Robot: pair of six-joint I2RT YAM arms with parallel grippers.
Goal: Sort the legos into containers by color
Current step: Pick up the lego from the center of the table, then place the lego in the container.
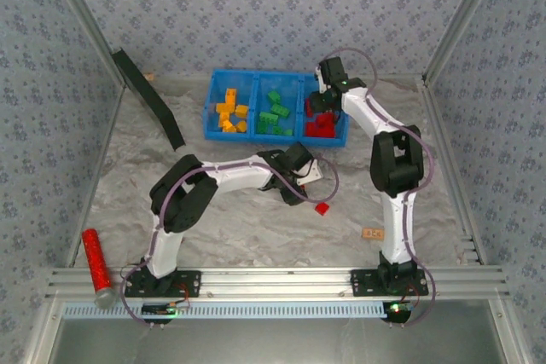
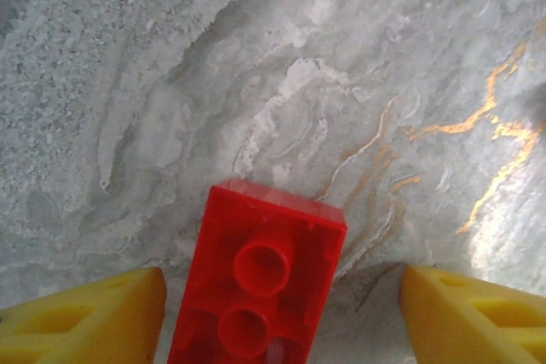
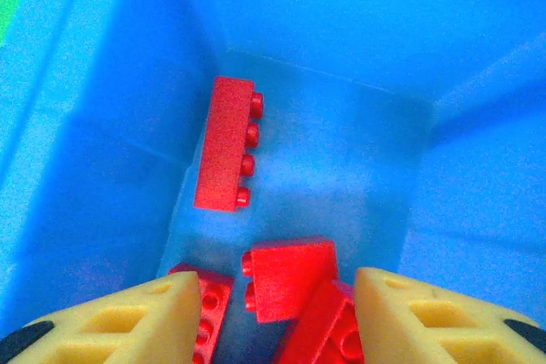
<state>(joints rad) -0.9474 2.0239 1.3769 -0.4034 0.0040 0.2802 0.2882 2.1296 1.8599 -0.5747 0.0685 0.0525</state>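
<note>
1. The step in hand is a double one: a drop at the bin and a pick on the table.
2. The right gripper (image 3: 277,277) hangs over the right-hand compartment (image 3: 341,23) of the blue bin (image 1: 256,72); its jaws stand apart with nothing gripped between them; red legos (image 3: 223,144) lie loose on the compartment floor below, so I judge this drop finished.
3. The left gripper (image 2: 281,272) is low over the table (image 2: 171,83) with its jaws part open on either side of a red brick (image 2: 260,287); the brick lies studs-down, its hollow underside up; a gap shows on both sides, narrower on the left, so nothing is held yet.
4. In the overhead view that brick sits on the table, well apart from the bin; the yellow-orange legos (image 1: 230,112) fill the left compartment and the green legos (image 1: 275,115) the middle one; the sorting looks nearly done.
5. The next move calls for the left jaws to close squarely on the brick's long sides, then lift and carry it to the red compartment; the right arm should clear that compartment first, since both arms would otherwise meet there.
</note>
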